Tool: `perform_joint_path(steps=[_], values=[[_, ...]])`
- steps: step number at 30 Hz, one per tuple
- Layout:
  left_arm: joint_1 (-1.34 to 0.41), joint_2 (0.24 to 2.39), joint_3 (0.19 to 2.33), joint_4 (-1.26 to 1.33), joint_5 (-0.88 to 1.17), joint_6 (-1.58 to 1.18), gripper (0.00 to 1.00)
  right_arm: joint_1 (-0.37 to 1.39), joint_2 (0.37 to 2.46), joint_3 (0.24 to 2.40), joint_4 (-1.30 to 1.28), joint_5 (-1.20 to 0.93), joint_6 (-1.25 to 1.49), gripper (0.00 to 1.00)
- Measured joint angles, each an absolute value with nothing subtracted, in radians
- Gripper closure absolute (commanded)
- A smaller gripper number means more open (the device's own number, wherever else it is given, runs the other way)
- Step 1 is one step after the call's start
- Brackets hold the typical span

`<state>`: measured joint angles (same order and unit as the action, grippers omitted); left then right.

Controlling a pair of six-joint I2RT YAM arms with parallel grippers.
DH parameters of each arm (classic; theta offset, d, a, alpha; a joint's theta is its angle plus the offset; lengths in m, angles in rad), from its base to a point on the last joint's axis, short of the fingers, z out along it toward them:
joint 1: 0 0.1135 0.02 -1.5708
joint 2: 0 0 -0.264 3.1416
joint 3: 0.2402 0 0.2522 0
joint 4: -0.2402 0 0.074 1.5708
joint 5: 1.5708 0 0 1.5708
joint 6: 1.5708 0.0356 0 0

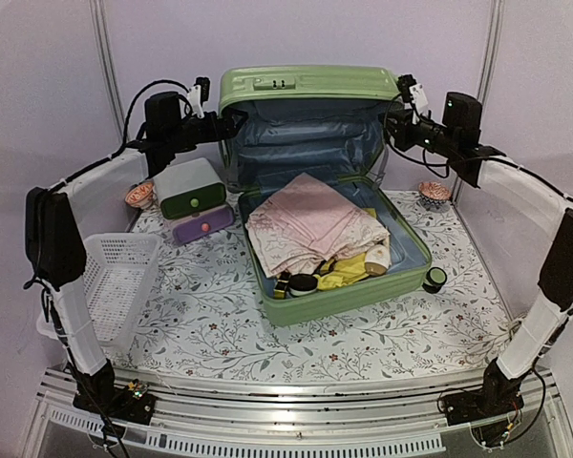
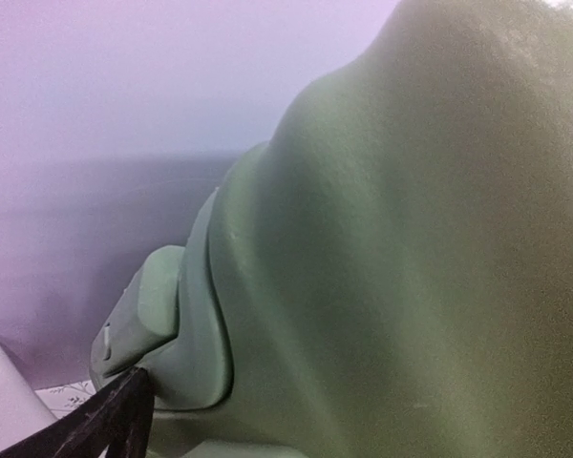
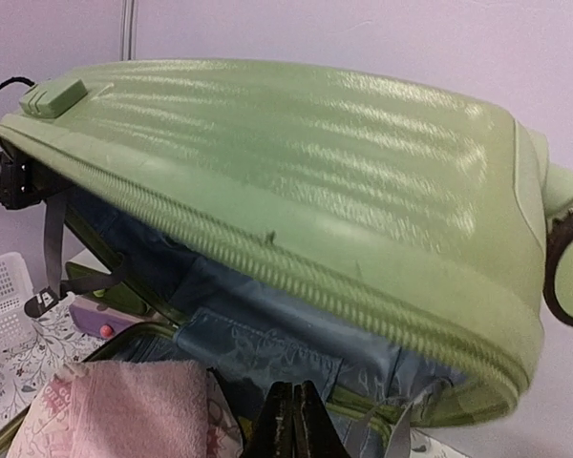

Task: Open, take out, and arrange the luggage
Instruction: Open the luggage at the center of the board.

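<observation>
Open luggage [image 1: 353, 294] sits mid-way along the table [image 1: 220, 329], an arm at each side of its raised lid [image 1: 306, 88].
From above, the left gripper [image 1: 231, 122] is at the lid's left edge and the right gripper [image 1: 393, 129] at its right. Left wrist: jaws spread wide, green shell close. Right wrist: fingers [image 3: 285, 425] clenched together, empty, beside the pink cloth [image 3: 124, 405].

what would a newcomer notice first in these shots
The light-green luggage dominates the top view, lying open mid-table with its lid raised toward the back wall. A pink cloth fills most of its lower half. The left gripper and right gripper sit at either side of the lid, the right one shut.
</observation>
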<state>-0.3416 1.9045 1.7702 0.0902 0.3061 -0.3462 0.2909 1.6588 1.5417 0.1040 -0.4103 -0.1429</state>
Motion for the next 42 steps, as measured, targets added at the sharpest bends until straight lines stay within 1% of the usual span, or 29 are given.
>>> perform_joint_path(steps=[7,12,15,20,26,28,32,34,37,42], values=[[-0.342,1.904,1.770,0.089,0.306,-0.347,0.04,0.343,1.862,1.848,0.041,-0.379,-0.131,0.97],[-0.336,1.904,1.759,0.083,0.282,-0.366,0.02,0.346,2.078,2.232,-0.028,-0.358,-0.062,0.98],[-0.332,1.882,1.721,0.090,0.280,-0.374,0.02,0.342,2.156,2.323,0.013,-0.352,0.008,0.98],[-0.339,1.798,1.588,0.099,0.283,-0.358,0.02,0.319,2.236,2.342,0.163,-0.323,0.108,0.98],[-0.351,1.613,1.417,0.048,0.236,-0.337,0.02,0.332,2.306,2.403,0.263,-0.327,0.174,0.98],[-0.351,1.566,1.390,0.013,0.224,-0.336,0.02,0.345,2.311,2.403,0.274,-0.337,0.189,0.98],[-0.352,1.540,1.379,-0.019,0.219,-0.323,0.02,0.352,2.312,2.403,0.278,-0.348,0.202,0.98],[-0.352,1.547,1.382,-0.020,0.218,-0.316,0.04,0.352,2.312,2.400,0.279,-0.350,0.203,0.95],[-0.351,1.578,1.420,-0.025,0.210,-0.312,0.04,0.351,2.291,2.345,0.292,-0.334,0.199,0.87],[-0.352,1.650,1.487,0.033,0.202,-0.279,0.04,0.341,2.166,2.105,0.302,-0.244,0.154,0.86]])
